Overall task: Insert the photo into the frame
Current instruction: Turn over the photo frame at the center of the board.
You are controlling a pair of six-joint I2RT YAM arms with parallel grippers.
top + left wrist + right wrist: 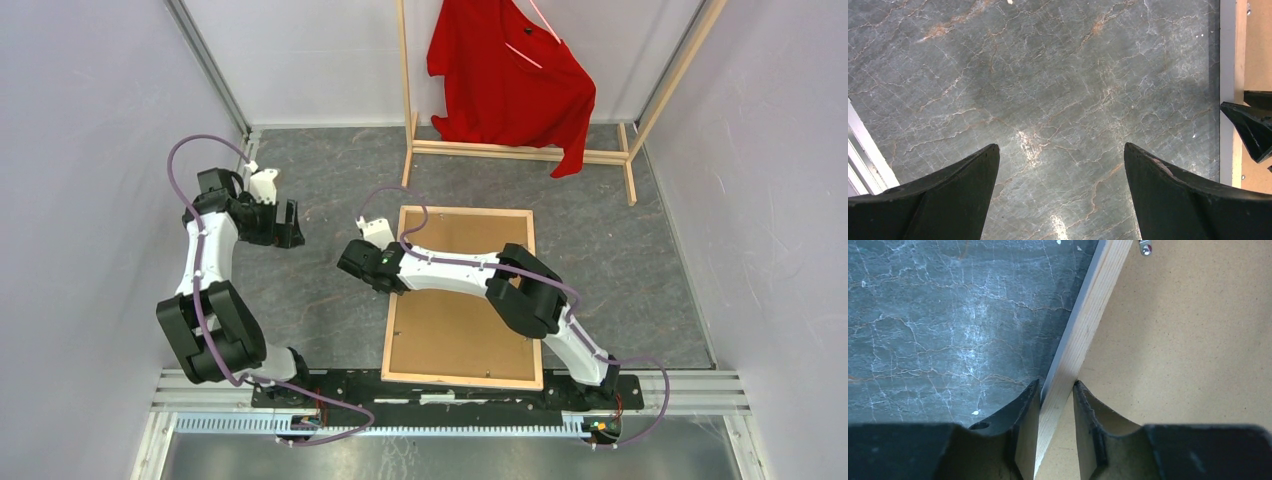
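The big wooden picture frame (465,211) lies flat on the grey stone-look table (320,300). Its bare-wood back faces up. A plain brown backing board (460,330) sits inside it.

The right gripper (1057,387) is pinched shut on the frame's left rail. One finger is on the outside and one is on the board side. The left gripper (1060,146) hangs over bare table just left of the frame. Its jaws are wide apart and it holds nothing.

I cannot see the photo in any view. It may be under the board, but I cannot tell.

I think the step now is to take hold of the frame so it can be lifted or opened. To do it well, the right gripper should keep its pinch straight on the rail and move slowly, so the thin wood does not slip or twist. The frame is long, so one pinch at the side may let it sag. The left gripper could come over and help. A small metal clip (1145,247) sits on the far rail. Clips like this likely need turning before the board comes out.
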